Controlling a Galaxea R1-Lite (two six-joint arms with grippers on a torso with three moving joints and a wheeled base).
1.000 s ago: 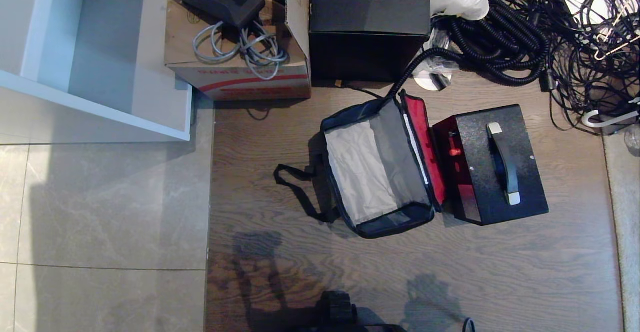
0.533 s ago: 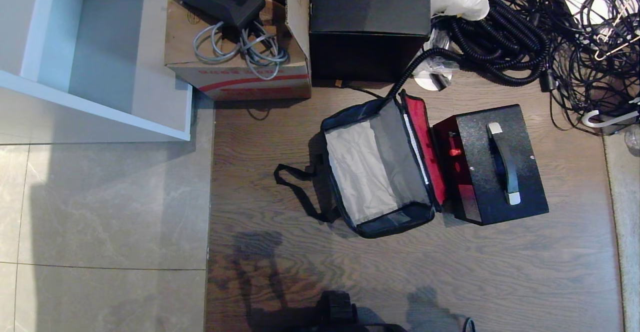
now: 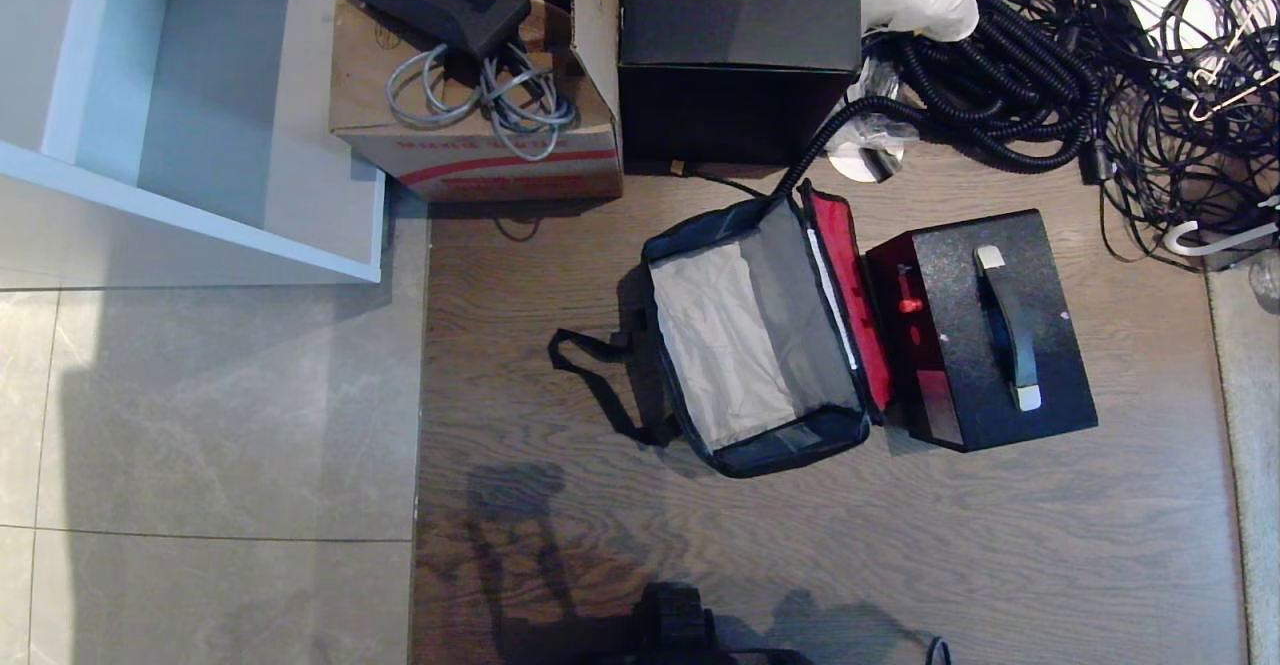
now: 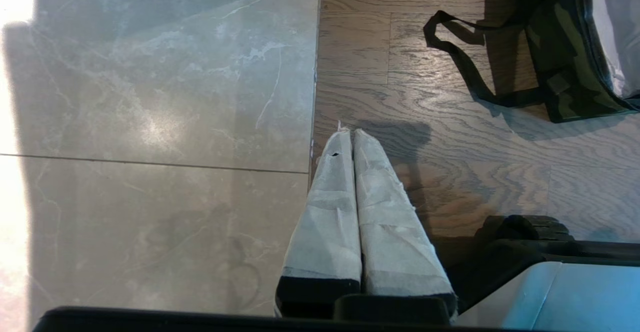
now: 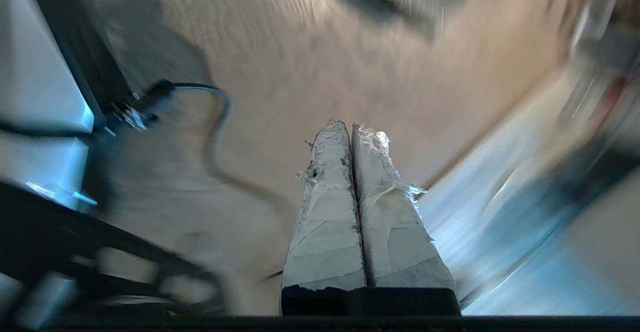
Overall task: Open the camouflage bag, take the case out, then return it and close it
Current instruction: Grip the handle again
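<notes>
A: From where was the wooden plank floor (image 3: 1000, 535) seen?

B: It was viewed steeply from above by the head camera, with the open camouflage fabric bag (image 3: 760, 345) framed centrally.

A: And the wrists?

B: The left was aimed low past its taped grey fingers (image 4: 380, 212); the bag's black strap (image 4: 465, 62) was shared. The right was blurred, held well above the floor.

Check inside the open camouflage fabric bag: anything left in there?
The camouflage fabric bag shows only its grey lining and a pale liner sheet; the black speckled hard case stands outside, beside the red lid. Anything under that sheet is hidden.
</notes>
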